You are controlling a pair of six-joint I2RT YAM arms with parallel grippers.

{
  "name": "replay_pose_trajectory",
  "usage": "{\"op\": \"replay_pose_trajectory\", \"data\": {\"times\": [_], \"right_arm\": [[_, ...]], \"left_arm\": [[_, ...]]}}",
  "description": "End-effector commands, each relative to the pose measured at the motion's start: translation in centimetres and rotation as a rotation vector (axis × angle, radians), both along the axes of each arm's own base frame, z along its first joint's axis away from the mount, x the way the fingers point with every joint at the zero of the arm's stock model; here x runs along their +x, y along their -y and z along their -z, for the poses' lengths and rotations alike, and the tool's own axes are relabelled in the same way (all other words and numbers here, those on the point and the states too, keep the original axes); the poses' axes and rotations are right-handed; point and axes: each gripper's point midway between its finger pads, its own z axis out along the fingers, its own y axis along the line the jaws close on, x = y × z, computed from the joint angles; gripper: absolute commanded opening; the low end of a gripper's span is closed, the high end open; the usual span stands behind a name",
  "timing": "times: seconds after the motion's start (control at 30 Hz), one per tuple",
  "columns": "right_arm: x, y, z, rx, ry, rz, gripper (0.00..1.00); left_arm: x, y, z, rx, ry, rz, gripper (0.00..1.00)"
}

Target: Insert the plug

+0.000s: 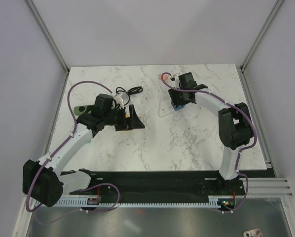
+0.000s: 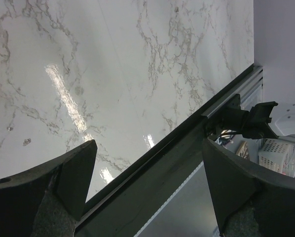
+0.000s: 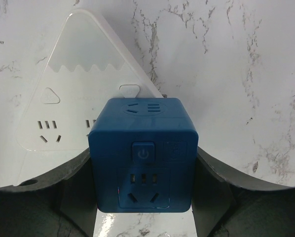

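**Two ways this insertion could go wrong, and both start under the cube**

Biggest worry first: alignment. The right gripper [image 3: 143, 182] pinches the plug [image 3: 142, 133], a blue cube, by its two side faces. The cube sits over the near right part of the white power strip [image 3: 63, 98] on the marble table [image 3: 246, 74]. Its underside is hidden, so I cannot tell whether the pins line up with a socket, or whether the cube touches the strip at all. Push down off-centre and the pins meet plastic, not holes.

Next down: nothing pins that strip in place. The left gripper [image 2: 146, 163] is well apart from it, jaws spread wide and empty, only marble beneath them. A skewed push could slide or tip the strip.

Smaller again: the cube's faces look smooth. Any resistance from the socket could make it slip or twist in the pinch.

Smallest of all: the black cable [image 1: 129, 91] lies coiled near the left arm, well apart from the strip. It looks unlikely to snag.
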Motion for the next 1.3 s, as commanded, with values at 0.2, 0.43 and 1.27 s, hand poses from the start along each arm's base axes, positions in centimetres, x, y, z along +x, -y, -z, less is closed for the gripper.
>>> {"op": "replay_pose_trajectory", "data": {"times": [0.2, 0.43, 1.27], "right_arm": [[-11.6, 0.1, 11.1, -0.036, -0.501, -0.01, 0.0], [-11.7, -0.2, 11.4, -0.023, -0.515, -0.005, 0.0], [-12.5, 11.8, 1.8, -0.112, -0.287, 0.395, 0.34]], "left_arm": [[-1.2, -0.5, -2.8, -0.058, 0.066, -0.022, 0.94], [-1.7, -1.1, -2.6, -0.04, 0.072, -0.041, 0.94], [-1.6, -5.0, -0.7, 0.156, 0.125, -0.141, 0.98]]}}
